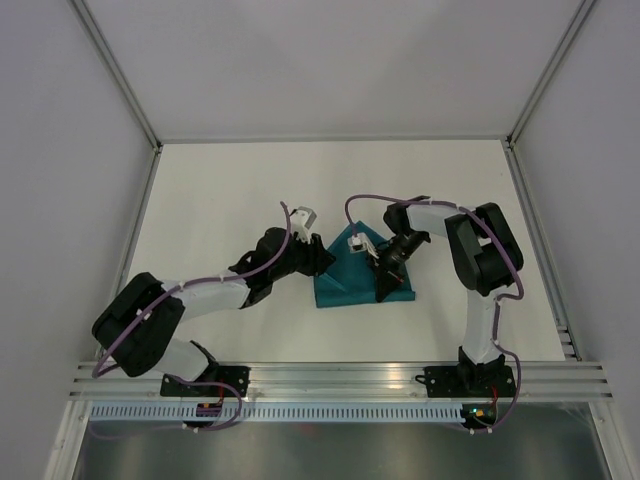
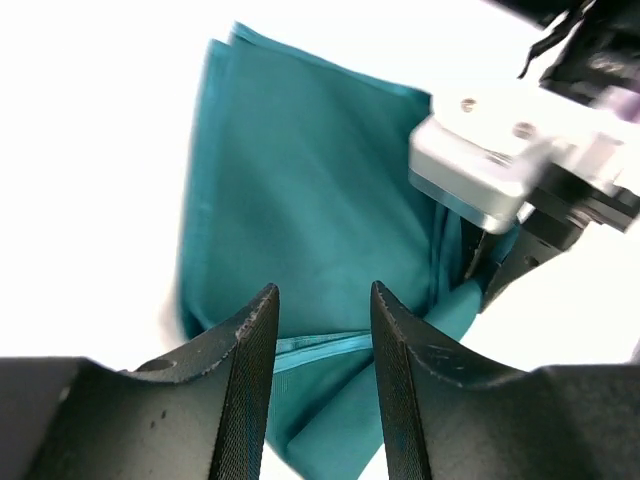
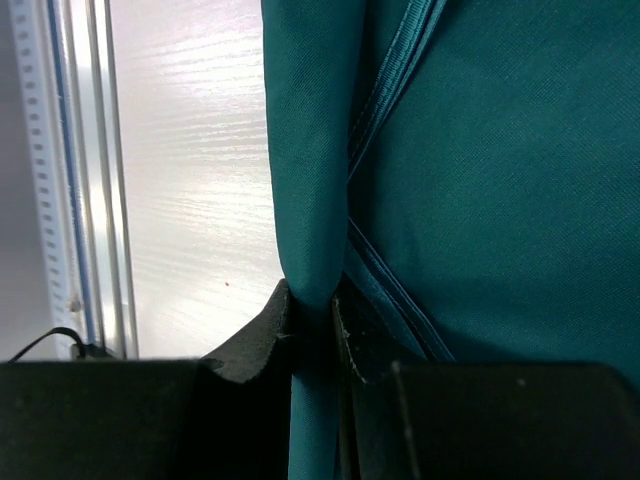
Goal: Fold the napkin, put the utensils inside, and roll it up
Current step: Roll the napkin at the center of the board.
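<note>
The teal napkin (image 1: 345, 290) lies folded and bunched on the white table between my two arms, with a flat corner at its far side. My left gripper (image 1: 322, 260) sits at its left edge. In the left wrist view the gripper (image 2: 322, 292) is open, with the napkin (image 2: 320, 190) and a hemmed edge showing below and between the fingers. My right gripper (image 1: 385, 288) is over the napkin's right part. In the right wrist view the gripper (image 3: 312, 300) is shut on a rolled fold of the napkin (image 3: 500, 160). The knife is not visible in any view.
The white table (image 1: 220, 200) is bounded by grey walls with metal frame posts. An aluminium rail (image 1: 340, 378) runs along the near edge and also shows in the right wrist view (image 3: 85, 170). The right arm's wrist and camera housing (image 2: 480, 165) hang close above the napkin.
</note>
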Tool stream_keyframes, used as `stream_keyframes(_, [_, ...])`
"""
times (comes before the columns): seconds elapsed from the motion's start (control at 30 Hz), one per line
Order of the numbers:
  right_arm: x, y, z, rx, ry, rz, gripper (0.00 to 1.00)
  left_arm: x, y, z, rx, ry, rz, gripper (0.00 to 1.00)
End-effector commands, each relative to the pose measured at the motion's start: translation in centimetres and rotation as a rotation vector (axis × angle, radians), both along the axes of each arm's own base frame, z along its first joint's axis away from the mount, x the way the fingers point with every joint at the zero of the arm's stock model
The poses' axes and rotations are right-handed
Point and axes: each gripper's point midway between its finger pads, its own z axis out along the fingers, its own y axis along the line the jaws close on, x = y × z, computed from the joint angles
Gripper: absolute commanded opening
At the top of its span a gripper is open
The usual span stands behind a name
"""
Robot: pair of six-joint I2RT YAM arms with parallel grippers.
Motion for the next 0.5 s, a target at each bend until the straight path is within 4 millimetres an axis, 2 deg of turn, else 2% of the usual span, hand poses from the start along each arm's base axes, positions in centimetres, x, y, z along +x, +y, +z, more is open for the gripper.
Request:
stream_keyframes(0.0, [-0.1, -2.3, -3.4, -0.116, 0.045, 0.060, 0.08, 1.4, 1.2, 2.7, -0.009, -0.159, 0.068, 0.47])
stream_keyframes(0.1, [0.5, -2.2, -3.7, -0.129, 0.090, 0.036, 0.07, 0.5, 1.4, 3.3, 0.025, -0.246, 0.038, 0.48])
stream_keyframes(0.23, [1.5, -2.3, -4.4, -0.150, 0.091, -0.001, 0.06, -0.2, 1.4, 5.0, 0.112, -0.416, 0.046, 0.50])
stream_keyframes(0.43, [1.9, -2.4, -4.9, -0.155, 0.102, -0.017, 0.06, -3.4, -3.1, 3.4, 0.317, -0.567, -0.221, 0.51])
stream_keyframes(0.47, [1.9, -2.4, -5.0, -0.157, 0.110, -0.021, 0.06, -4.6, -4.0, 1.6, 0.372, -0.553, -0.286, 0.51])
